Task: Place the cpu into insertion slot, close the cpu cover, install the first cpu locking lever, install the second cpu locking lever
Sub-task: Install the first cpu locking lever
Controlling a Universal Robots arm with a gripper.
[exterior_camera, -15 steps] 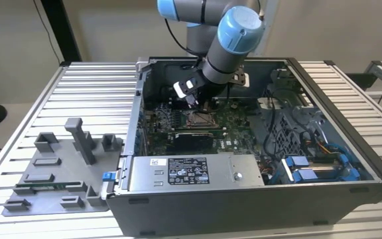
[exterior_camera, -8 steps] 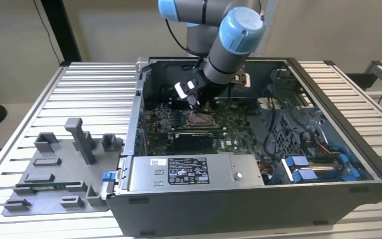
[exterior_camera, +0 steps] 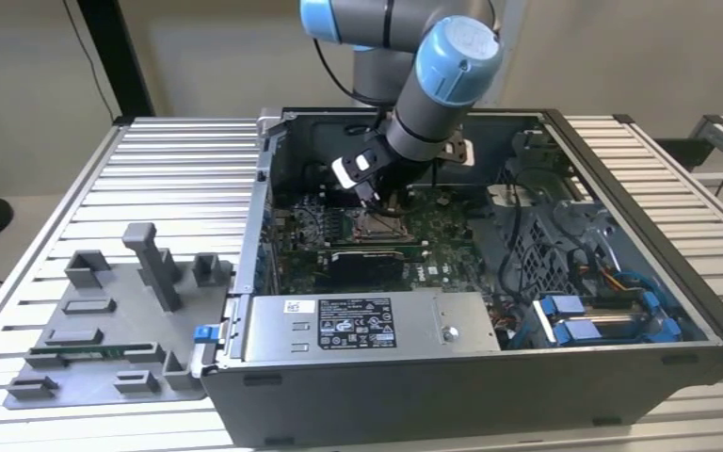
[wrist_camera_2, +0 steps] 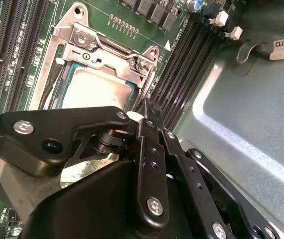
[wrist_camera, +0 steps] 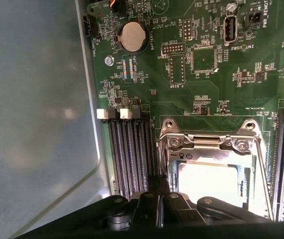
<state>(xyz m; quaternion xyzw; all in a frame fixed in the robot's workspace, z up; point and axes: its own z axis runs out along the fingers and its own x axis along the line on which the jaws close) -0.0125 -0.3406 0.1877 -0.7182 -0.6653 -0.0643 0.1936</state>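
Exterior view: the arm [exterior_camera: 443, 85] reaches down into an open computer case [exterior_camera: 488, 377] that lies on a slatted metal table [exterior_camera: 173, 169]. The gripper [exterior_camera: 384, 200] hangs just above the socket [exterior_camera: 380, 224] on the green circuit board [exterior_camera: 443, 235], near the board's middle. A grey fixture plate [exterior_camera: 98, 320] with upright blocks rests on the table beside the case, toward the exterior view's left.

Second wrist view: the chip [wrist_camera_2: 99, 87], silvery face up, sits inside the socket [wrist_camera_2: 57, 74]. The metal cover frame [wrist_camera_2: 107, 50] lies down over it, its window showing the chip's face. The black gripper [wrist_camera_2: 146, 119] stands at the socket's edge next to the memory slots [wrist_camera_2: 181, 64]; its fingers [wrist_camera_2: 149, 144] appear drawn close together, holding nothing that can be seen. A cable with a small white tag [wrist_camera_2: 280, 47] runs along the case wall.

First wrist view: the chip [wrist_camera: 209, 181] shows through the cover frame [wrist_camera: 206, 147], seated in the socket [wrist_camera: 263, 169]. The gripper linkage [wrist_camera: 159, 201] sits between the memory slots [wrist_camera: 132, 154] and the socket's rim. A round coin battery [wrist_camera: 133, 37] lies near the board's far edge.
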